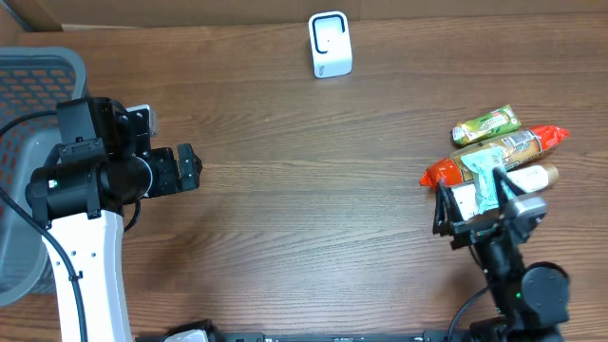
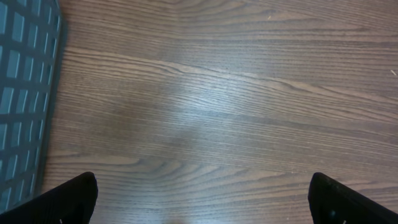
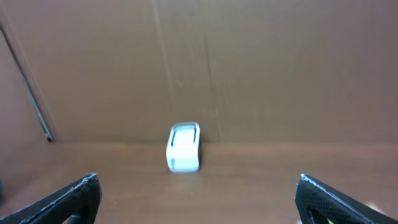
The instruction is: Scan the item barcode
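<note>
So, over on the left beside the grey basket (image 1: 28,76), the left gripper (image 1: 195,169) hangs over the bare wooden table (image 1: 313,190), fingers wide apart with nothing between them. Mid-table at the far edge stands the white barcode scanner (image 1: 330,44). Off to the right, the pile of snack packets (image 1: 503,152) lies on the table, with the right gripper (image 1: 475,204) just at its near side, fingers spread and empty too.

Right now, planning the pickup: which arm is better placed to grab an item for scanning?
Right. The right tool, open, hovers at the snack packets; the left tool, also open, is far away beside the basket.
</note>
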Controlling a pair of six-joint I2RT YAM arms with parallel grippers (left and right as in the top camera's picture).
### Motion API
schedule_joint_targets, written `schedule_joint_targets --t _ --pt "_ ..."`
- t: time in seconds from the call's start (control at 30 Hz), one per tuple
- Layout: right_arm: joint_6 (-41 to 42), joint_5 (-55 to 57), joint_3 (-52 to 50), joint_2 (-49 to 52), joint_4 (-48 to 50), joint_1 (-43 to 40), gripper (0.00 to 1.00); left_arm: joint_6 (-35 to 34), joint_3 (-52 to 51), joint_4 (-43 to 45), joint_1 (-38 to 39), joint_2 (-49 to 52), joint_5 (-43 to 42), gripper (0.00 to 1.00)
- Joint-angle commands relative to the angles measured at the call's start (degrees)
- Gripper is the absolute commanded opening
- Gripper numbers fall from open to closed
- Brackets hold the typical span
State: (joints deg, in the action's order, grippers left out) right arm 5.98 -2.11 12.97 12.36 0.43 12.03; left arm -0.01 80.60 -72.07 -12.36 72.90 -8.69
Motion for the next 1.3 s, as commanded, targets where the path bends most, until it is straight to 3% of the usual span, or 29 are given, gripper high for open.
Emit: schedule_joint_targets --t 0.0,0.13,0.3,1.27 --pt "-0.3 -0.5 -7.9 -6.1 4.0 -0.2 1.0 0.2 0.9 0.1 0.4 -0.2 0.3 1.0" --pt "-0.3 -1.8 -12.7 -10.2 3.9 -0.1 1.0 0.2 0.9 0.1 0.4 -0.2 0.3 1.0" --pt "0.0 -2.7 -12.5 -11.9 -4.9 0.0 1.0 0.2 0.9 0.1 0.4 -0.2 0.3 1.0" --pt "0.0 -2.9 -12.5 -11.9 -4.9 0.0 1.0 0.2 0.9 0.1 0.4 -0.2 0.3 1.0"
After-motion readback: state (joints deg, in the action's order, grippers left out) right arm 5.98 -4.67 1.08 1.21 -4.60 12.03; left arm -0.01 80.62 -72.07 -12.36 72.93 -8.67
